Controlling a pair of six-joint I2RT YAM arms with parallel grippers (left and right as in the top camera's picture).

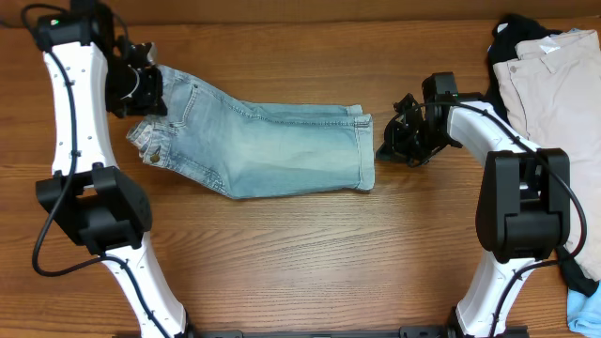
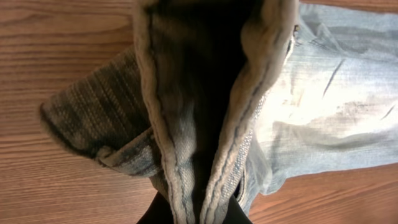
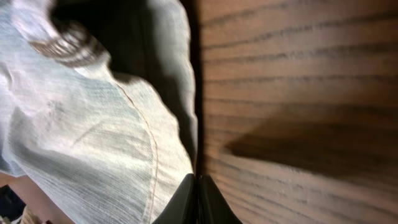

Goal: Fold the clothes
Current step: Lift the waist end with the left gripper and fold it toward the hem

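Shorts: they lie across the table, left of centre. They look folded in half lengthwise, one leg over the other. The waistband end points toward your left arm, the cuffed hems toward your right arm. The cloth is mostly flat, but the waistband end is rumpled.

Your left gripper: it sits over the upper-left end of the waistband. In the left wrist view a thick fold of waistband denim runs up from between the two dark fingers, with seams and inner face showing. The fingers are closed down onto that fold and the cloth fills the gap. You have hold of the shorts here.

Your right gripper: it is just beside the hems, tips at or against the hem edge. In the right wrist view the fingers are pressed together with only a hairline between them. Denim fills the left of that view and its edge runs right down to the tips. To the right is bare wood with a dark shadow across it. You cannot tell from these views whether any cloth is pinched there.

Far right of the table: beige trousers with a black garment at their upper edge, well apart from the shorts.
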